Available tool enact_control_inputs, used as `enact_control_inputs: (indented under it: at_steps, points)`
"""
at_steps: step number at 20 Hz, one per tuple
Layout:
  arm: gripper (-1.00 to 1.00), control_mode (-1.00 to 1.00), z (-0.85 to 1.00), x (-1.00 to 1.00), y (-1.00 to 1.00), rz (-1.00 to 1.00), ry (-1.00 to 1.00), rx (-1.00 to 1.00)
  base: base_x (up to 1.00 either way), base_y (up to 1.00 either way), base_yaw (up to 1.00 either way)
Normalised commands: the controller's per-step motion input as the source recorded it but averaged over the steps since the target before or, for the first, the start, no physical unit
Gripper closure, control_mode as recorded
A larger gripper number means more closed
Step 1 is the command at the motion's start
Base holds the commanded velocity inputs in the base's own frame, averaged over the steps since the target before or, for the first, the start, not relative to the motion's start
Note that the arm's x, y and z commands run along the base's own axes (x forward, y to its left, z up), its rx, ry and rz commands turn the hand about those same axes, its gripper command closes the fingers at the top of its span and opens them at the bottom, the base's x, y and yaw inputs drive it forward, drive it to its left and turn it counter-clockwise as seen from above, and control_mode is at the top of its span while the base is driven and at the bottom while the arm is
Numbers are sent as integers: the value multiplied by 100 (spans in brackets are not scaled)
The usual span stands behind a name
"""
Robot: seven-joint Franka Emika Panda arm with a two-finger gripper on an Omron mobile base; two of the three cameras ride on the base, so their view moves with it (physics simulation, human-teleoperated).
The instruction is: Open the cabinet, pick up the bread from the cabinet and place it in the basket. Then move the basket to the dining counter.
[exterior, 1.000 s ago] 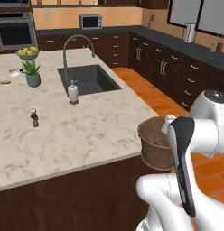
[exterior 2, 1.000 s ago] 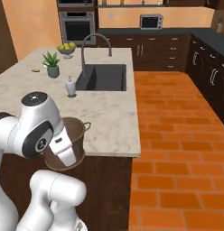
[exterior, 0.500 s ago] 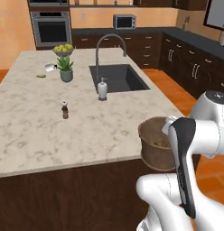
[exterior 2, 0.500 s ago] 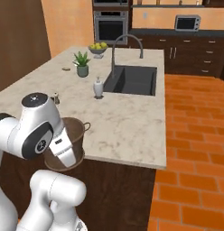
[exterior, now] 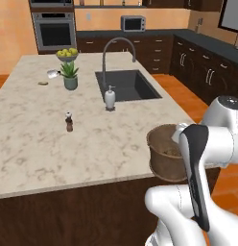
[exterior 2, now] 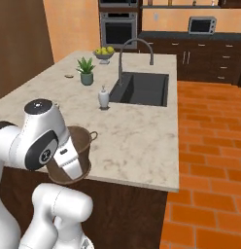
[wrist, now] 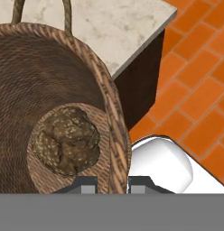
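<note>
My gripper (wrist: 111,182) is shut on the rim of the round brown woven basket (wrist: 50,85), one finger inside the wall and one outside. The bread (wrist: 66,140), a dark speckled loaf, lies on the basket's bottom. The basket (exterior: 161,154) hangs in the air at the near right corner of the dining counter (exterior: 44,144), partly over its beige marble top. In the right base view the basket (exterior 2: 79,145) shows behind my white forearm, beside the dining counter (exterior 2: 137,138). The cabinet is out of view.
On the island stand a dark inset sink (exterior: 126,84) with an arched faucet (exterior: 118,48), a soap dispenser (exterior: 110,98), a small shaker (exterior: 69,122), a potted plant (exterior: 70,77) and a fruit bowl (exterior: 66,54). Orange brick floor (exterior 2: 205,170) lies to the right.
The whole picture has shifted, so the base has turned to the left, and the island now stands more squarely in front. The basket keeps its place in my grip.
</note>
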Motion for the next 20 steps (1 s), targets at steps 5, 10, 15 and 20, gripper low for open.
enact_control_inputs:
  at_steps: [5, 10, 15, 20]
  points:
    - [100, 100, 0, 0, 0, 0, 0, 0, 44, 2, 0]
    - [100, -100, 0, 28, 0, 0, 0, 0, 30, 1, 0]
    - [100, -100, -7, 100, 0, 1, 4, -3, 0, 0, 0]
    - [100, -100, -62, 100, -1, 6, 14, -1, 0, 0, 0]
